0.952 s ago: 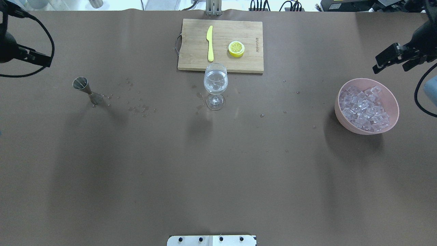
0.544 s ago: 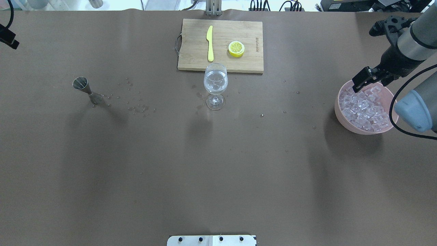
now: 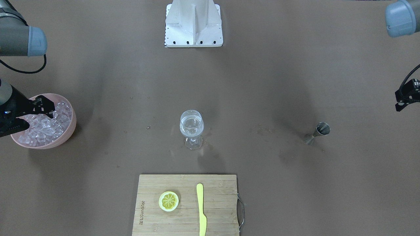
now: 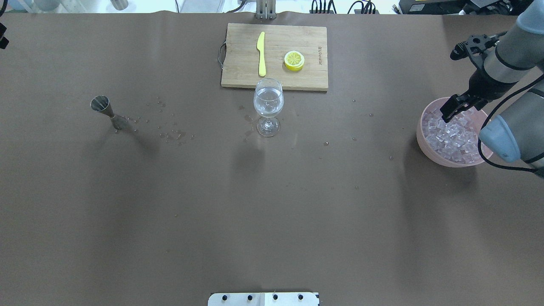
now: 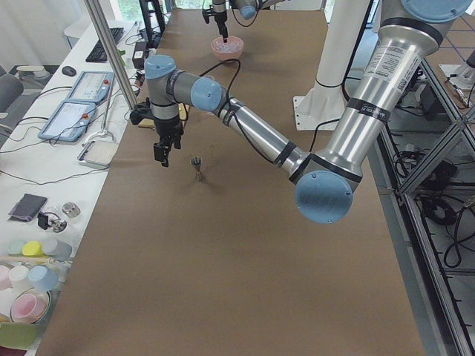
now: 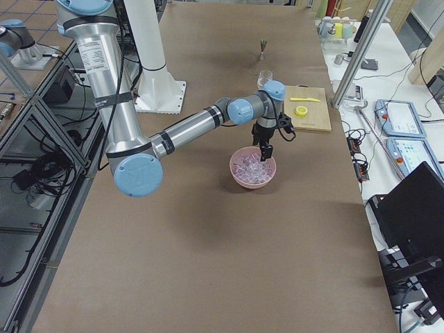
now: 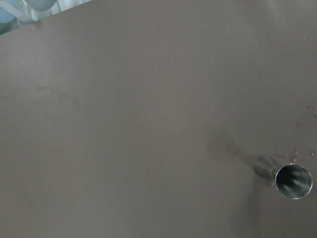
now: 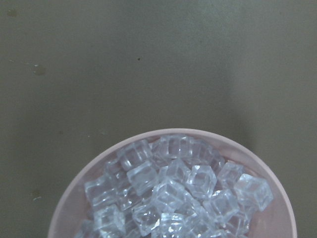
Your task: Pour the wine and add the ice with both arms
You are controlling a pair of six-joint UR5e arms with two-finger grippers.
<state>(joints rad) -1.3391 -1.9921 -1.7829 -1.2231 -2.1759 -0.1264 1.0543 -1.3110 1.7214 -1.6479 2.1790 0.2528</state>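
The wine (image 4: 267, 107) is a small pool of clear, colourless liquid in the round bowl of the one stemmed wine glass (image 3: 192, 128), which stands upright mid-counter, just in front of the cutting board on the robot's side. The ice (image 8: 168, 193) is a heap of small translucent cubes with glossy faces and soft edges, too many to count, piled in a single smooth pink bowl (image 4: 419, 138) near the counter's right end. The right hand (image 4: 455, 109) hangs over the far part of that bowl, close above the cubes; its black fingers look parted and nothing shows between them. The left hand (image 5: 162, 154) hovers over the counter's left end beyond the jigger, apart from it, and it is wide open. The jigger (image 4: 108, 112) is one polished steel double cone, pinched at the waist, upright with its open mouth up. A scatter of droplets (image 4: 172, 134) lies on the counter between it and the glass. The rectangular board (image 4: 242, 55) is pale striped wood with a wire handle on one short side, and it carries one flat yellow plastic knife (image 4: 261, 53) and one round yellow lemon slice (image 4: 294, 60), lying apart. The counter (image 4: 272, 212) is covered in matte brown sheeting, and one white metal stand (image 3: 193, 23) sits at its robot-side edge.
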